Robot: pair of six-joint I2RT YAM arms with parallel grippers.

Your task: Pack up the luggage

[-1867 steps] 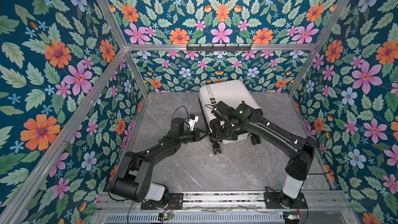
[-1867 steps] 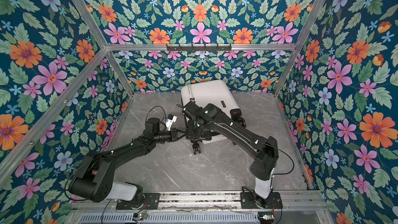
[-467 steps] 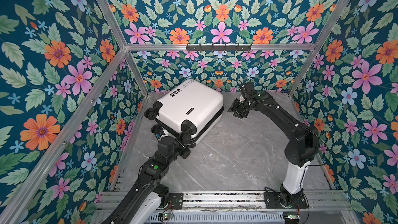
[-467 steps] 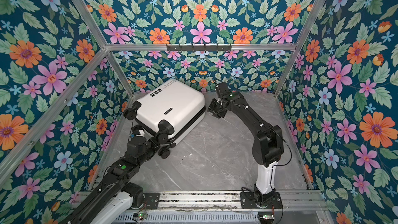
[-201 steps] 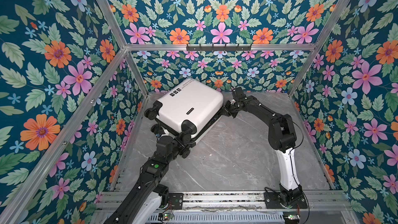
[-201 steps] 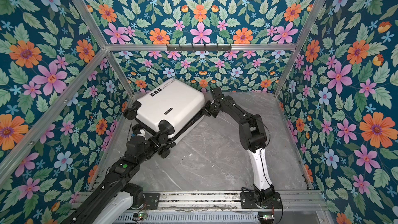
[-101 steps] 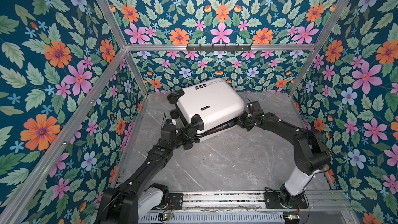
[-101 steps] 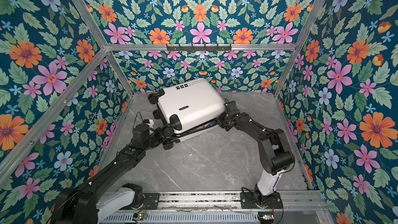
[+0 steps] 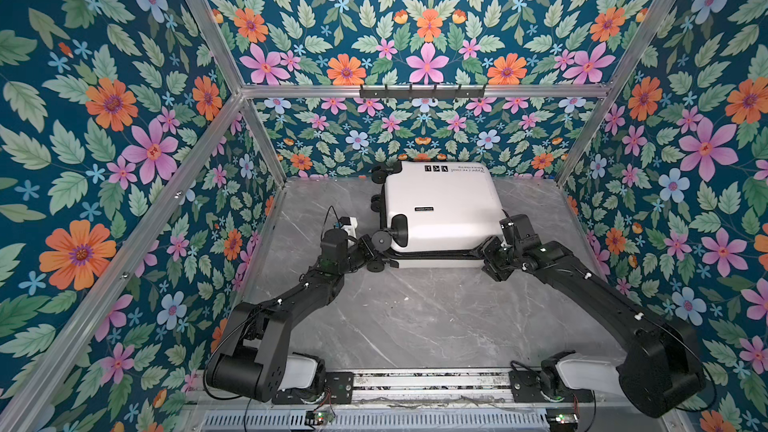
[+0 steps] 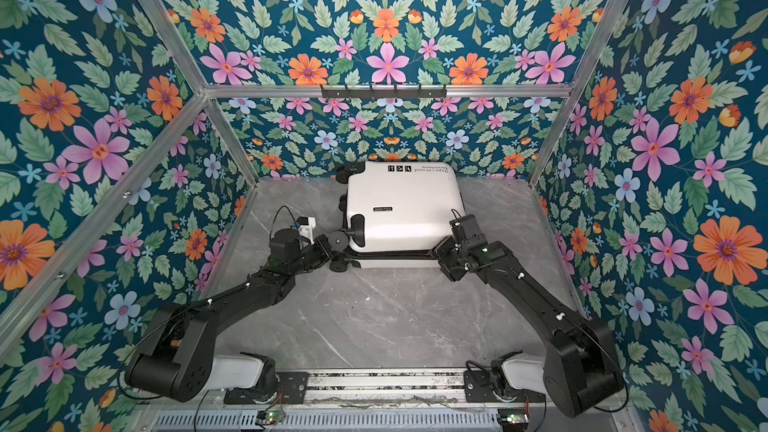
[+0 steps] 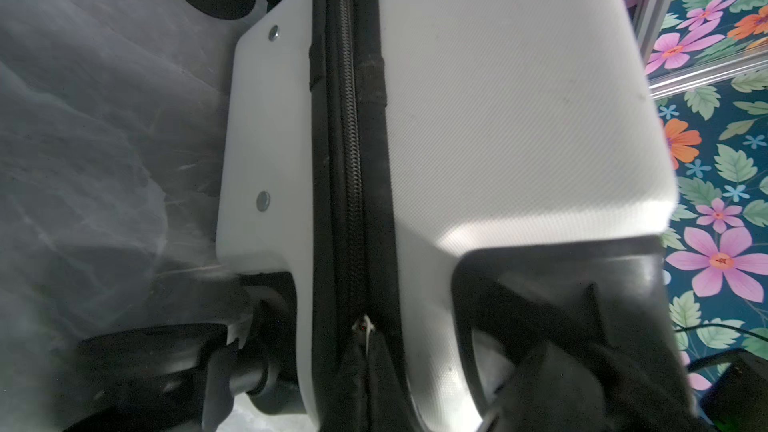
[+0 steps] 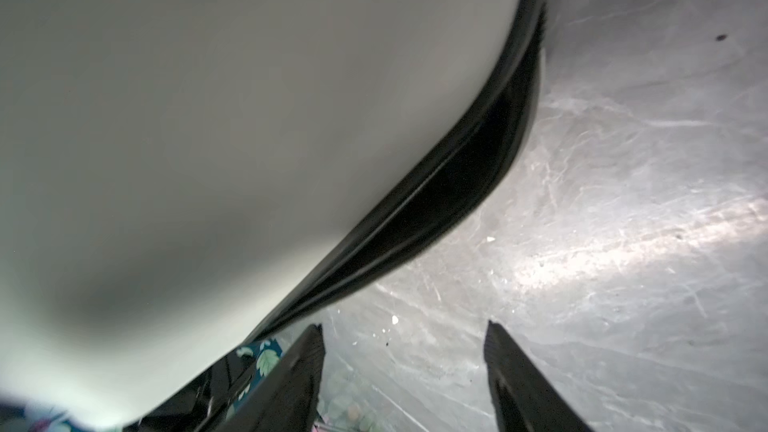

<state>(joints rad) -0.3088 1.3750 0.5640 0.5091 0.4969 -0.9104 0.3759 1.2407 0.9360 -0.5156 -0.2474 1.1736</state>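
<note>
Both top views sit high at the front, looking down & back over the whole table (image 9: 415,317), near-identical. L wrist cam: v. close on luggage (image 11: 519,118) zipper (image 11: 349,160) edge. R wrist cam: close by its corner, table beyond.

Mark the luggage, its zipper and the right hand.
luggage (image 9: 449,197): a top view, white shell's upper face.
zipper (image 11: 351,151): left wrist view, teeth along the seam.
right hand (image 12: 405,326): right wrist view, midway between fingertips.

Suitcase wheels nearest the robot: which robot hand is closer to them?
Left. The left gripper is right beside those wheels at one near corner of the suitcase; the right gripper is at the other near corner.
</note>
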